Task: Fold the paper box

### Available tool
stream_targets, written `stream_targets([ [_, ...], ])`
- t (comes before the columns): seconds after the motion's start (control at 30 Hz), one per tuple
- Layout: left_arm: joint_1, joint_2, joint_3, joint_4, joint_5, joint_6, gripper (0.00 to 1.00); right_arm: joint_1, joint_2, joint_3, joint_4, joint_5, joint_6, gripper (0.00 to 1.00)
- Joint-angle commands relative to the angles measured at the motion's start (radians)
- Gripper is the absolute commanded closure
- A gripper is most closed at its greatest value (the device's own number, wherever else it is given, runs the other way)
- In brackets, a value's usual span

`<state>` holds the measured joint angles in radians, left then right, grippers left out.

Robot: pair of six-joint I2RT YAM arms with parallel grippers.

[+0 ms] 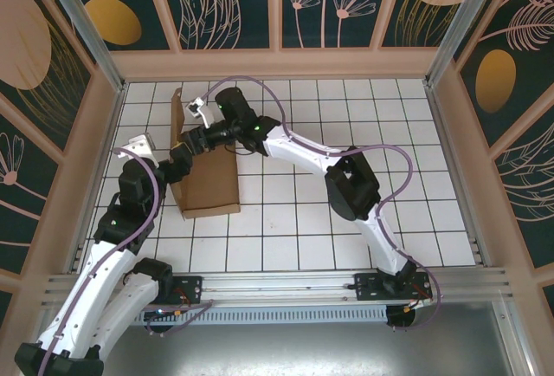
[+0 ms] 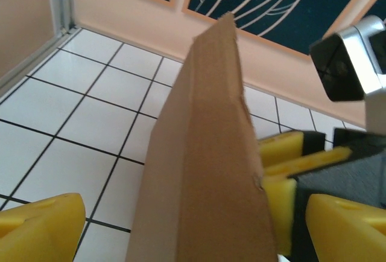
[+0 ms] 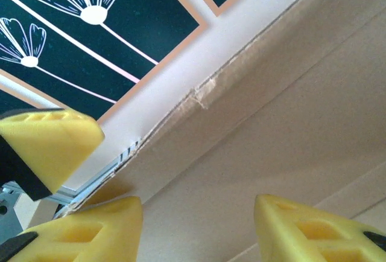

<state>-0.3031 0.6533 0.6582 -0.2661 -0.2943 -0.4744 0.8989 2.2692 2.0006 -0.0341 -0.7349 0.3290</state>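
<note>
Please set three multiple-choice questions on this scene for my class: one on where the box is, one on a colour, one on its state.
1. The paper box lies on: A the table's left part; B its far right corner; C the front rail.
2. The left gripper has fingers coloured: A black; B yellow; C red.
3. The box is: A fully closed; B partly flat with one flap raised; C crushed.

Answers: 1 A, it sits left of centre in the top view; 2 B, yellow in the left wrist view; 3 B, the flap stands up.

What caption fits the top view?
Left gripper and right gripper meet at a raised flap of the plain brown cardboard box.
</note>
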Motion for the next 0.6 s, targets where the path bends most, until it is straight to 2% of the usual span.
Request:
stream_targets([
  [0.0,0.001,-0.004,0.011,0.011,0.067,0.014,0.08,0.012,0.03,0.049,-0.018,-0.024,0.016,0.48],
  [0.1,0.002,-0.002,-0.002,-0.007,0.043,0.012,0.12,0.012,0.031,0.043,-0.012,-0.02,0.018,0.48],
  [0.17,0.002,-0.003,-0.016,-0.029,-0.011,-0.01,0.15,0.011,0.028,0.035,-0.011,-0.012,0.016,0.48],
  [0.27,0.001,-0.006,-0.044,-0.049,-0.074,-0.05,0.26,0.006,0.013,0.007,-0.008,0.003,0.009,0.48],
  [0.37,0.001,-0.003,-0.071,-0.048,-0.084,-0.071,0.34,-0.001,-0.011,-0.04,0.005,0.022,-0.001,0.48],
  [0.57,0.002,0.0,-0.074,-0.062,-0.137,-0.075,0.41,-0.038,-0.065,-0.116,0.008,0.09,-0.024,0.47],
])
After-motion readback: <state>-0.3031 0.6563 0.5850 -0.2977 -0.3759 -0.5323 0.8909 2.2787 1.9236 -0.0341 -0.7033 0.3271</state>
